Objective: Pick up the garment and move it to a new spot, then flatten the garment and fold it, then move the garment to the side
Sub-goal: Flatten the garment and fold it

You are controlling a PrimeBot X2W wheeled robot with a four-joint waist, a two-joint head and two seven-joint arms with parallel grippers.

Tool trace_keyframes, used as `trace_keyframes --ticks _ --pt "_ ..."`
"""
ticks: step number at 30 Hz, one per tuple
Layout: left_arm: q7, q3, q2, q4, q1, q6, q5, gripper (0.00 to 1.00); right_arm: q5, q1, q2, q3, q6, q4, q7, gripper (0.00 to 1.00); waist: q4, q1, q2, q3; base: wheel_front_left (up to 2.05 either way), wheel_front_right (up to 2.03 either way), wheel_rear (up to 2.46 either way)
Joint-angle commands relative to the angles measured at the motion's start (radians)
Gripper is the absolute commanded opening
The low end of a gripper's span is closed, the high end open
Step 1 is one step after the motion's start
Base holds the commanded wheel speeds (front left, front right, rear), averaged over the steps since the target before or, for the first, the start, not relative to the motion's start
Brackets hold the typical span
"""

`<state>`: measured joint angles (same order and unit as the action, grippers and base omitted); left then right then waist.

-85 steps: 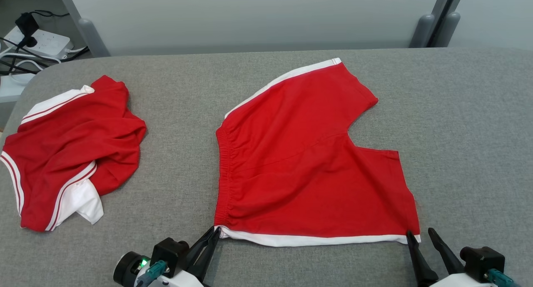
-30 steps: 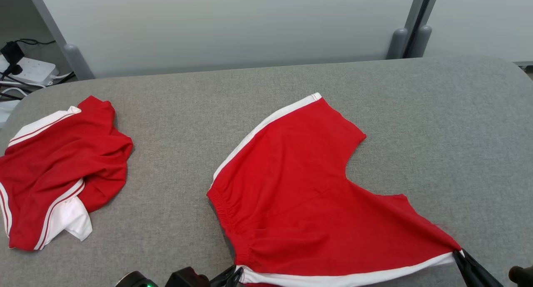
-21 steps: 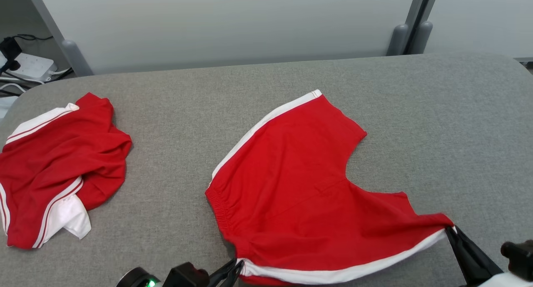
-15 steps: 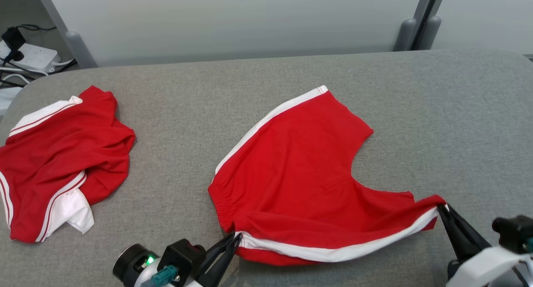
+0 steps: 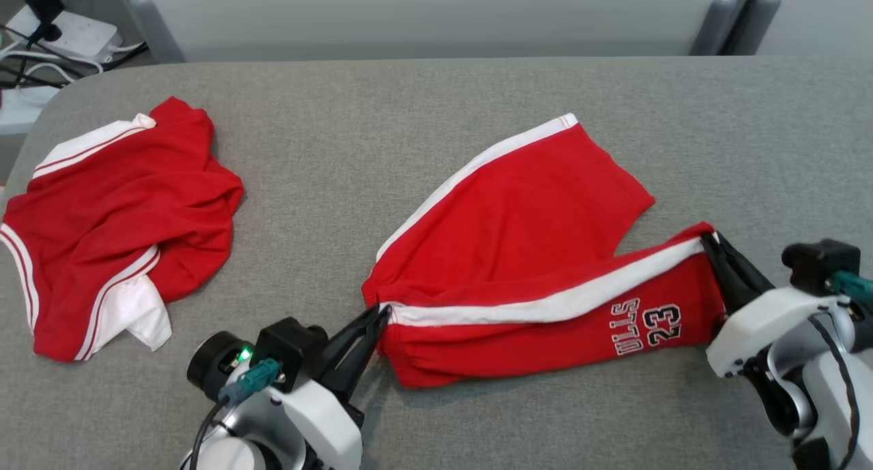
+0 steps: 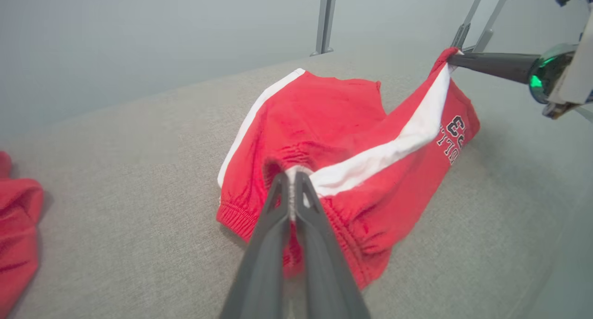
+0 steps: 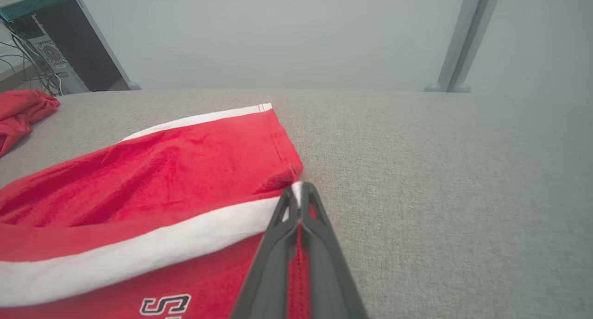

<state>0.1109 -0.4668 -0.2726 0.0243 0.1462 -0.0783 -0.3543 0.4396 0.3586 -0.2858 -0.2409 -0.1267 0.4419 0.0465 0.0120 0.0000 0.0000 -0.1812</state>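
the grey padded surface (image 5: 436,95) takes up most of the head view. the red shorts (image 5: 518,211) lie on it right of centre, flat on the far side and raised along the near side. i judge the fold to be in hand: the near edge with its white stripe (image 5: 545,306) hangs between the two arms, and the printed number (image 5: 644,327) shows below it. the left jaws are clamped together on the waistband corner at lower centre. the right jaws are clamped on the hem corner at the right. the next move probably calls for carrying both corners up the frame together and laying the stripe along the far stripe (image 5: 477,166), with the cloth kept taut. a pale wall (image 5: 436,13) stands behind the surface, with grey posts (image 5: 740,13) at upper right. a second red and white garment (image 5: 123,211) sits crumpled at the left, well apart from the shorts. a white power strip (image 5: 75,30) lies off the surface at upper left.
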Motion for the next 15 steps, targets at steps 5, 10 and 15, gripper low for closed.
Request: trace_keyframes --ticks 5,10,15 --pt "-0.046 0.048 0.005 -0.048 0.100 0.000 -0.003 0.00 0.014 0.128 -0.021 -0.063 -0.004 0.087 0.052 0.00 0.026 0.0000 0.0000 -0.026 0.00 0.00 0.00" --pt "-0.096 0.048 0.048 -0.131 0.160 -0.005 -0.023 0.00 0.033 0.250 -0.030 -0.119 -0.004 0.195 0.081 0.00 0.059 0.0000 0.0000 -0.060 0.00 0.00 0.00" --pt "-0.136 0.043 0.094 -0.236 0.240 -0.016 -0.042 0.00 0.049 0.372 -0.045 -0.182 -0.004 0.289 0.103 0.00 0.095 0.0000 0.0000 -0.099 0.00 0.00 0.00"
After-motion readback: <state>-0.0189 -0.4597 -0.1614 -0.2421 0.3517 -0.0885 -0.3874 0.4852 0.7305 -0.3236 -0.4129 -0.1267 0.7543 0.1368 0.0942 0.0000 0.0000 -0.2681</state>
